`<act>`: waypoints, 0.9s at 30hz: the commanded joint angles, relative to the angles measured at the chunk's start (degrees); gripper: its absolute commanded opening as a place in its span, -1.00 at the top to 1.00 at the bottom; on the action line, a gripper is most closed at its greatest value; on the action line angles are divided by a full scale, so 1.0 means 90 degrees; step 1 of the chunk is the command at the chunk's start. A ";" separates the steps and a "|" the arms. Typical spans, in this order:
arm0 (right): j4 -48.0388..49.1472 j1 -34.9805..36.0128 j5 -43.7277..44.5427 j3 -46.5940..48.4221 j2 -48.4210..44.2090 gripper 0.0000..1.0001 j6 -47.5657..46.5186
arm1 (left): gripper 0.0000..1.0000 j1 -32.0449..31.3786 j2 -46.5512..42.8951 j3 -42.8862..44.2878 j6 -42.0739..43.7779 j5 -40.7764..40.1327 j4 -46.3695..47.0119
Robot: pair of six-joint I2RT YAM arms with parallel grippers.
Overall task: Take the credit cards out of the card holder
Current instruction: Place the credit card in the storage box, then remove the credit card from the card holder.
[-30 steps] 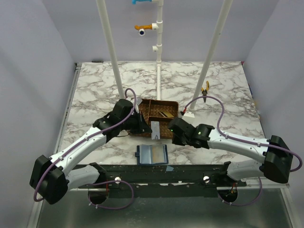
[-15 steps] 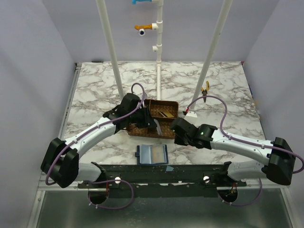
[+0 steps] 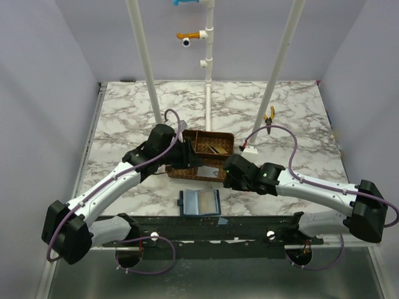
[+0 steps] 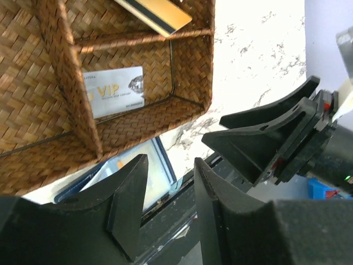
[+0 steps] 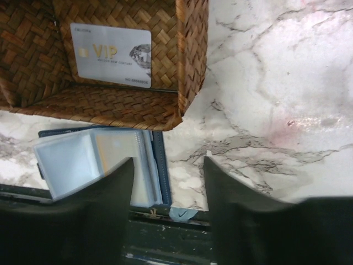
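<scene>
The navy card holder (image 3: 200,203) lies open near the table's front edge, its pale pockets up, with a gold card (image 5: 116,148) still in one sleeve. A silver VIP credit card (image 4: 113,91) lies flat in a near compartment of the wicker tray (image 3: 215,136). A gold card with a dark stripe (image 4: 157,11) rests in another compartment. My left gripper (image 4: 168,171) hangs open over the tray's near edge with nothing between its fingers. The right gripper (image 5: 168,165) is open and empty too, just right of the holder and the tray's corner.
Yellow-handled pliers (image 3: 269,118) lie at the back right by a slanted white pole (image 3: 277,75). Two more white poles (image 3: 144,62) rise behind the tray. A black rail (image 3: 206,225) runs along the table's near edge below the holder.
The silver card that was held above the tray's near edge now lies in the tray. Both grippers have opened, and the left arm has drawn back slightly.
</scene>
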 commanded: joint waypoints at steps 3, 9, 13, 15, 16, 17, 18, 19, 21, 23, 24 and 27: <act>0.0698 -0.0008 -0.0628 -0.0050 0.0135 -0.34 -0.0379 | 0.27 -0.0026 -0.0621 -0.0853 0.0255 -0.0099 -0.0379; 0.0893 0.0148 -0.1001 -0.0020 0.0462 -0.23 -0.0230 | 0.52 -0.0187 -0.0986 -0.1686 0.0058 -0.0178 -0.0292; 0.1110 0.0347 -0.1143 -0.0103 0.0649 -0.12 -0.0058 | 0.69 -0.0218 -0.1196 -0.2276 -0.0022 -0.0248 -0.0155; 0.1210 0.0408 -0.1217 -0.0138 0.0753 -0.02 -0.0015 | 0.76 -0.0221 -0.1206 -0.2515 -0.0042 -0.0178 -0.0027; 0.1226 0.0440 -0.1234 -0.0121 0.0815 0.00 0.0004 | 0.78 -0.0226 -0.1219 -0.2569 -0.0043 -0.0145 0.0035; 0.1227 0.0484 -0.1228 -0.0104 0.0891 0.00 0.0005 | 0.79 -0.0234 -0.1231 -0.2642 -0.0056 -0.0123 0.0093; 0.1222 0.0520 -0.1237 -0.0081 0.0961 0.01 0.0023 | 0.79 -0.0233 -0.1229 -0.2685 -0.0062 -0.0107 0.0126; 0.1233 0.0548 -0.1237 -0.0061 0.1049 0.06 0.0044 | 0.80 -0.0239 -0.1213 -0.2703 -0.0062 -0.0119 0.0138; 0.1306 0.0597 -0.1281 -0.0041 0.1171 0.12 0.0058 | 0.87 -0.0238 -0.1127 -0.2737 -0.0053 -0.0135 0.0168; 0.1343 0.0624 -0.1315 -0.0032 0.1295 0.28 0.0090 | 0.91 -0.0245 -0.1036 -0.2818 -0.0070 -0.0147 0.0242; 0.1356 0.0638 -0.1326 -0.0008 0.1351 0.29 0.0102 | 0.96 -0.0244 -0.0993 -0.2845 -0.0081 -0.0196 0.0255; 0.1344 0.0661 -0.1319 0.0010 0.1454 0.40 0.0113 | 1.00 -0.0240 -0.0852 -0.2941 -0.0096 -0.0282 0.0332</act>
